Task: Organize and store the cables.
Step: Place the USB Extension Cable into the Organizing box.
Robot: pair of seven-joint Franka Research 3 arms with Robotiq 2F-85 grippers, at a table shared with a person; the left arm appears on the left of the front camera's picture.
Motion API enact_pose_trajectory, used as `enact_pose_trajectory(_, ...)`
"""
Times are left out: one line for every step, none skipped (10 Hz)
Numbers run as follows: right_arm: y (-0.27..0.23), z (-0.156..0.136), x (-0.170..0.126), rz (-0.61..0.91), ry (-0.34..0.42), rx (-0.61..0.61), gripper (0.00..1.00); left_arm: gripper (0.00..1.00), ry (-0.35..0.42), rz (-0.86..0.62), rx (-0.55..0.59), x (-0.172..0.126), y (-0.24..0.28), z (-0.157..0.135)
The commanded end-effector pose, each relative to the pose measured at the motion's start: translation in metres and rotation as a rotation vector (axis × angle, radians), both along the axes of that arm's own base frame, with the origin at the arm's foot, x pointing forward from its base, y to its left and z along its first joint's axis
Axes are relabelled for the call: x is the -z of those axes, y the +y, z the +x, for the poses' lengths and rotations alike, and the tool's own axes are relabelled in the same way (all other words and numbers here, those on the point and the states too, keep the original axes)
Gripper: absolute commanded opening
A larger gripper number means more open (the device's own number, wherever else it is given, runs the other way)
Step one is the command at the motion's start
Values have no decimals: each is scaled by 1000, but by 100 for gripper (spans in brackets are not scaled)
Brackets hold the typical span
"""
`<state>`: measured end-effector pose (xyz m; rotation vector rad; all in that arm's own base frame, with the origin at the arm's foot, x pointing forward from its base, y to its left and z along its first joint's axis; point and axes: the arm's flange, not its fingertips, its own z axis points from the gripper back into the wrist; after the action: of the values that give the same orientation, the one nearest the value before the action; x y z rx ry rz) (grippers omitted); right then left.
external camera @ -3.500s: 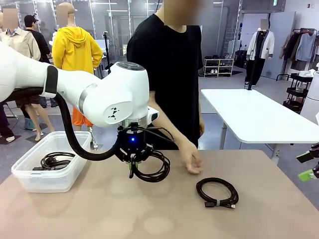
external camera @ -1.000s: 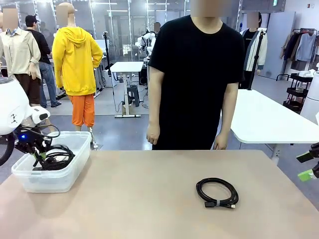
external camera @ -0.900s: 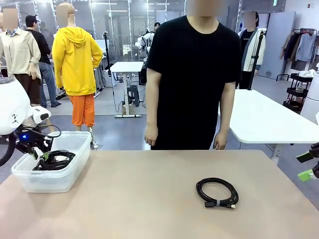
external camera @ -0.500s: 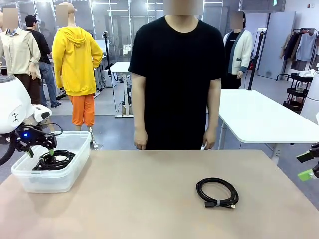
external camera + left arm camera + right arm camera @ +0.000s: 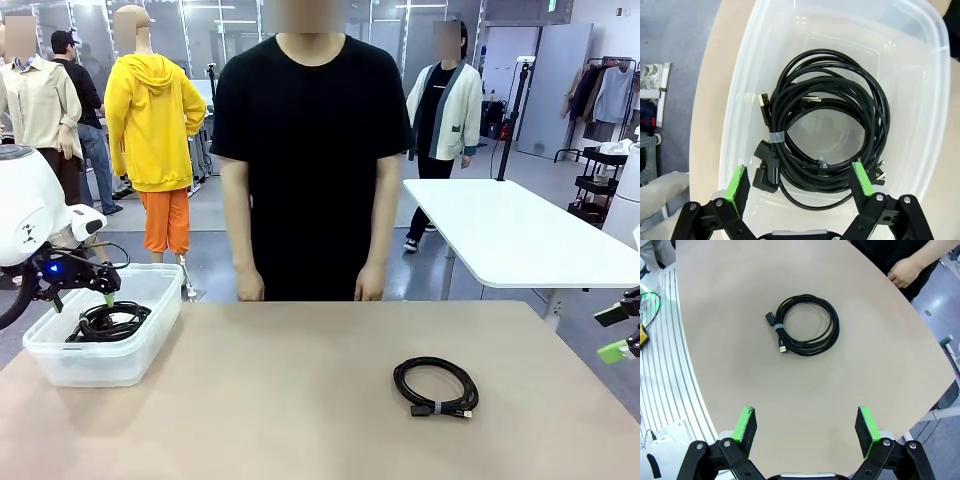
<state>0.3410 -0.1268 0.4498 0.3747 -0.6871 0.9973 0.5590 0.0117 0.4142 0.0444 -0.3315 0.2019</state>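
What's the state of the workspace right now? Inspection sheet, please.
Surface: tan table, with one loose coil on it.
Job's things: coiled cables in the clear bin at the table's left end; loose coil right of centre.
Clutter: nothing seen.
Grippers: left gripper open above the bin, fingers empty; right gripper open over the table, empty.
Cables: loose coil banded, plug ends showing.
Surroundings: person standing at the far edge, hands down.
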Motion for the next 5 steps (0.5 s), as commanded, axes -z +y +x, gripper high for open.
enact_pose_trajectory(-1,1,0,10,-11,-6,100,100,3,2,7,3,5,8)
enact_pose_trajectory(-1,1,0,10,-11,-6,100,100,3,2,7,3,5,8)
enact_pose_trajectory(-1,1,0,10,-11,-6,100,100,3,2,7,3,5,8)
enact_pose_trajectory(-1,1,0,10,-11,-6,100,100,3,2,7,3,5,8)
enact_pose_trajectory(-1,1,0,10,-11,-6,100,100,3,2,7,3,5,8)
